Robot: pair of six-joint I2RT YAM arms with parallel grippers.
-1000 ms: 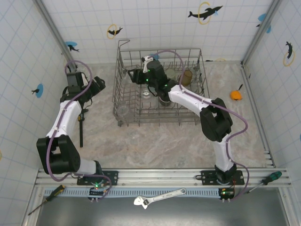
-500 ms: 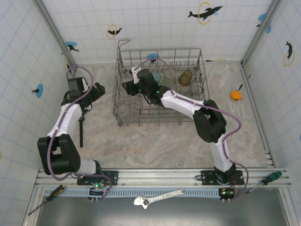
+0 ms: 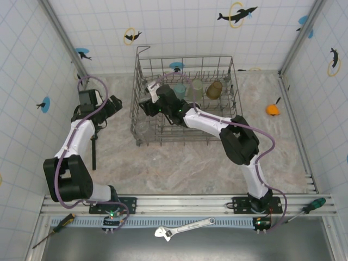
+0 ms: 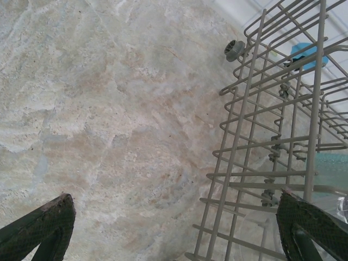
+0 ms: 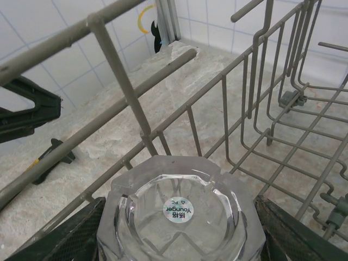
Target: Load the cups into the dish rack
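A clear tumbler [image 5: 182, 217] is pinched in the right claw [image 5: 182, 231] inside the dish rack [image 3: 187, 56], close to its left wall. A teal tumbler [image 3: 179, 89], a pale green tumbler [image 3: 196, 87] and an amber tumbler [image 3: 216, 89] stand along the far row. The left claw [image 4: 174, 234] hangs spread wide over the tabletop [image 4: 109, 109], just beside the rack.

Rack [image 3: 185, 100] at far edge of table [image 3: 179, 163], about centre. Three cups [image 3: 197, 87] in a row inside, along rack's far side. Right gripper [image 3: 147, 104] inside rack, at its left wall; tumbler [image 5: 182, 212] between its fingers, base up. Left gripper [image 3: 113, 102] just left of rack, over bare table. Stemmed object [image 3: 273, 109] near right edge, well apart from rack. Tool [image 3: 93, 149] lies toward left edge. Wrench [image 3: 185, 227] before near edge, between arm bases.
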